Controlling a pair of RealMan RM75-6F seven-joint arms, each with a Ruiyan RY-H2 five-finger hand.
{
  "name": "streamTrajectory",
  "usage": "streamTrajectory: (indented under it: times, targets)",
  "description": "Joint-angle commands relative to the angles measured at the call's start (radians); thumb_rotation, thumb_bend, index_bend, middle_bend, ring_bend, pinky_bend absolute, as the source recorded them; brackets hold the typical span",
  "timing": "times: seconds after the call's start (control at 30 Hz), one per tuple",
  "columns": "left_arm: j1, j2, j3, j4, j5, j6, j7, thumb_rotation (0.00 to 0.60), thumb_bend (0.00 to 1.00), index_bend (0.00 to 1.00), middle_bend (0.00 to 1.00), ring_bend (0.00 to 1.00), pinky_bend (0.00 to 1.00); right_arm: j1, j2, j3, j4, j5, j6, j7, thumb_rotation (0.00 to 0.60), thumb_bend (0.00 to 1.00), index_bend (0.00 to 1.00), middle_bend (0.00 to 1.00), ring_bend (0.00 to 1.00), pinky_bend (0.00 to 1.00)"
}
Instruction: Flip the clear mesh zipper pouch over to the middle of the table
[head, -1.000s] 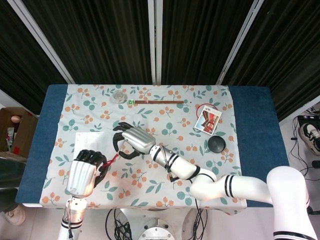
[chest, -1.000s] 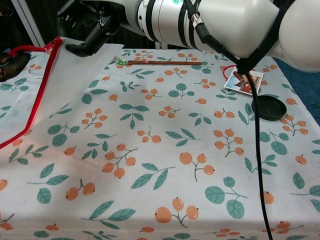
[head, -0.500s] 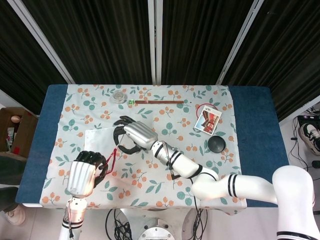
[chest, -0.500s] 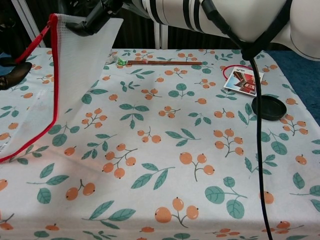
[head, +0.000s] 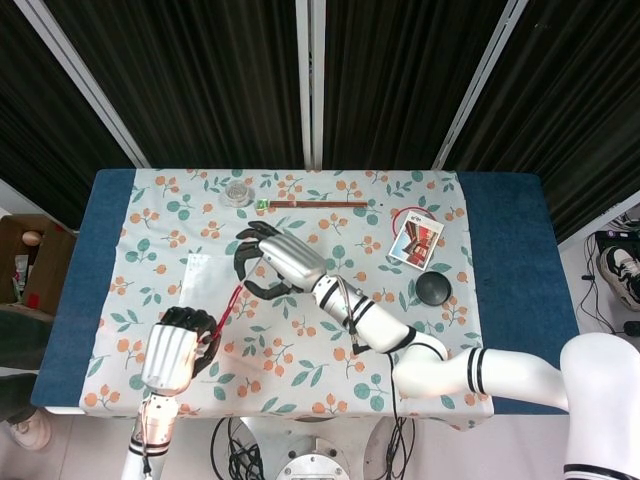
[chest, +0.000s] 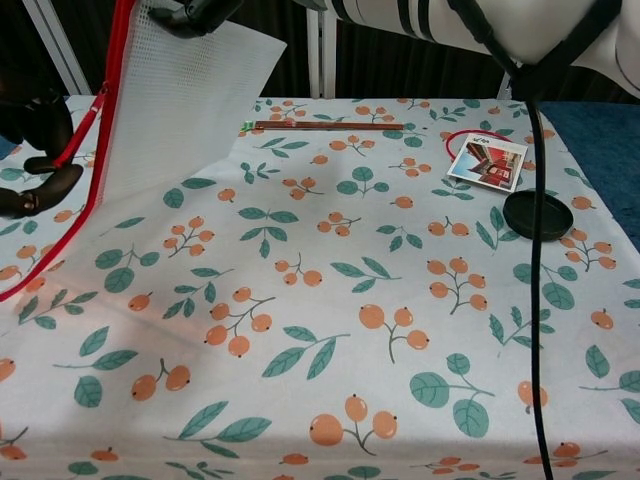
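Note:
The clear mesh zipper pouch with a red zipper edge stands lifted off the left side of the table, tilted nearly upright. From the head view the pouch looks like a narrow pale sheet. My right hand grips its upper edge from the right, and only the dark fingers of this right hand show at the top of the chest view. My left hand holds the red pull strap on the zipper edge near the front left. In the chest view the left hand sits beside the red edge.
A long brown stick and a small clear jar lie at the back. A picture card, a red loop and a black round lid sit at the right. A cardboard box stands beyond the table's left edge.
My right hand has raised the pouch's edge up and to the right, so the pouch, already held up off the table, is now a little higher. The left hand shifted slightly right.

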Motion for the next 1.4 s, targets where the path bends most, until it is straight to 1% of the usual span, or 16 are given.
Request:
streamTrajectory:
  times: [0.03, 0.23, 0.37, 0.53, 0.8, 0.9, 1.13, 1.4]
  targets:
    - [0.001, -0.004, 0.001, 0.013, -0.019, -0.01, -0.005, 0.6, 0.39, 0.71, 0.57, 0.49, 0.45, -0.008, 0.01, 0.0, -0.009, -0.006, 0.006, 0.008, 0.6, 0.44, 0.81, 0.38, 0.15, 0.04]
    - [0.007, -0.006, 0.009, 0.058, -0.079, -0.045, -0.018, 0.6, 0.39, 0.71, 0.57, 0.49, 0.46, -0.039, 0.042, -0.014, -0.039, -0.037, 0.03, 0.031, 0.6, 0.44, 0.81, 0.39, 0.15, 0.04]
    - [0.007, -0.006, 0.013, 0.089, -0.124, -0.076, -0.024, 0.6, 0.39, 0.71, 0.57, 0.49, 0.46, -0.072, 0.068, -0.036, -0.068, -0.074, 0.06, 0.043, 0.6, 0.44, 0.81, 0.39, 0.15, 0.04]
    - [0.007, -0.01, 0.015, 0.119, -0.146, -0.088, -0.035, 0.6, 0.39, 0.71, 0.57, 0.49, 0.46, -0.119, 0.106, -0.061, -0.1, -0.128, 0.105, 0.073, 0.6, 0.44, 0.81, 0.39, 0.15, 0.04]
    - [-0.014, -0.028, 0.025, 0.154, -0.159, -0.13, -0.031, 0.6, 0.39, 0.71, 0.57, 0.49, 0.46, -0.214, 0.219, -0.128, -0.152, -0.243, 0.174, 0.14, 0.6, 0.44, 0.81, 0.39, 0.15, 0.04]
    - [-0.028, -0.043, 0.026, 0.167, -0.162, -0.152, -0.024, 0.6, 0.39, 0.71, 0.57, 0.49, 0.46, -0.248, 0.263, -0.157, -0.158, -0.28, 0.196, 0.164, 0.6, 0.44, 0.81, 0.39, 0.15, 0.04]
    - [-0.059, -0.062, 0.013, 0.197, -0.195, -0.2, -0.001, 0.6, 0.4, 0.71, 0.57, 0.49, 0.46, -0.309, 0.337, -0.199, -0.157, -0.33, 0.244, 0.213, 0.6, 0.44, 0.81, 0.4, 0.15, 0.04]
    - [-0.082, -0.046, 0.004, 0.221, -0.229, -0.238, 0.016, 0.6, 0.4, 0.71, 0.57, 0.49, 0.46, -0.364, 0.373, -0.228, -0.128, -0.356, 0.298, 0.27, 0.6, 0.44, 0.81, 0.4, 0.15, 0.04]
